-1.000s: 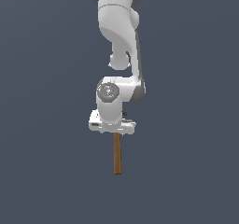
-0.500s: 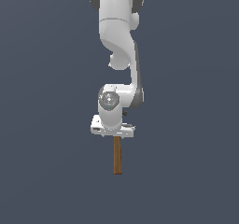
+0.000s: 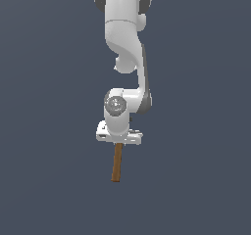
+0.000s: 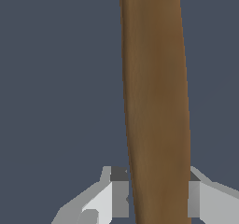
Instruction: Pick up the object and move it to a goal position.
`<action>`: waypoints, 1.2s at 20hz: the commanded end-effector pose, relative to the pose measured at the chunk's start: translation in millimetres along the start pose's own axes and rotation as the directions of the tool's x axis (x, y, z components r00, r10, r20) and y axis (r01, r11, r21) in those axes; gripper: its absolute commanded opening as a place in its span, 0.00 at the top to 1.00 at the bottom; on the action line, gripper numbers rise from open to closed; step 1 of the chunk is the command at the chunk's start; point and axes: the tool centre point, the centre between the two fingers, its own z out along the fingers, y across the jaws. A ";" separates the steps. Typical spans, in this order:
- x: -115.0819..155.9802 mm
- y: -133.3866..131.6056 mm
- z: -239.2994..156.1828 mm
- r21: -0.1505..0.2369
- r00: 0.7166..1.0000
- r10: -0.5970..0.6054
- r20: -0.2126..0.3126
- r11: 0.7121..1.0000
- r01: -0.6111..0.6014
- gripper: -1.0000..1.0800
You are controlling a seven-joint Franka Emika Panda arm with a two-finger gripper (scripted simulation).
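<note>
The hammer's brown wooden handle [image 3: 117,162] sticks out below my hand in the exterior view, slightly tilted. Its dark metal head is hidden behind the hand. My gripper [image 3: 119,142] sits at the handle's upper end. In the wrist view the handle [image 4: 154,92] fills the middle of the picture and runs between my two fingers. Only the right finger touches it; a thin gap shows between it and the left finger. The gripper [image 4: 156,197] is not yet shut on the handle.
The white arm [image 3: 127,53] rises from the hand to the top of the exterior view. Around it there is only a plain dark grey-blue ground [image 3: 49,170]. No goal marker shows.
The hand has moved lower in the exterior view, and less of the handle shows below it. The handle now leans slightly, and its far end has swung to the left.
</note>
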 end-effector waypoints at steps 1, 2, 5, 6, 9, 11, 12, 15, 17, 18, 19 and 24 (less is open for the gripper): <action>0.1 4.5 0.9 -0.003 1.000 0.006 0.000 1.000 -0.006 1.00; 0.2 1.3 -0.4 0.000 1.000 0.002 -0.001 1.000 -0.002 1.00; -1.1 -0.4 -1.0 0.000 1.000 0.002 -0.001 1.000 -0.002 1.00; -2.0 -1.8 -1.5 0.000 1.000 0.002 -0.001 1.000 -0.002 1.00; -6.8 -8.3 -3.7 0.000 1.000 0.002 -0.001 1.000 -0.002 1.00; -11.6 -14.8 -6.0 0.000 1.000 0.002 -0.001 1.000 -0.002 1.00; -14.5 -18.8 -7.4 0.000 1.000 0.002 -0.001 1.000 -0.002 1.00; -25.4 -33.6 -12.5 -0.001 1.000 0.002 -0.001 1.000 -0.002 1.00; -34.9 -46.7 -17.1 -0.001 1.000 0.002 -0.001 1.000 -0.002 1.00; -40.3 -54.2 -19.7 -0.001 1.000 0.002 -0.001 1.000 -0.002 1.00; -46.1 -62.3 -22.5 -0.001 1.000 0.002 -0.001 1.000 -0.002 1.00; -79.5 -109.0 -38.7 -0.001 1.000 0.003 0.000 1.000 -0.003 1.00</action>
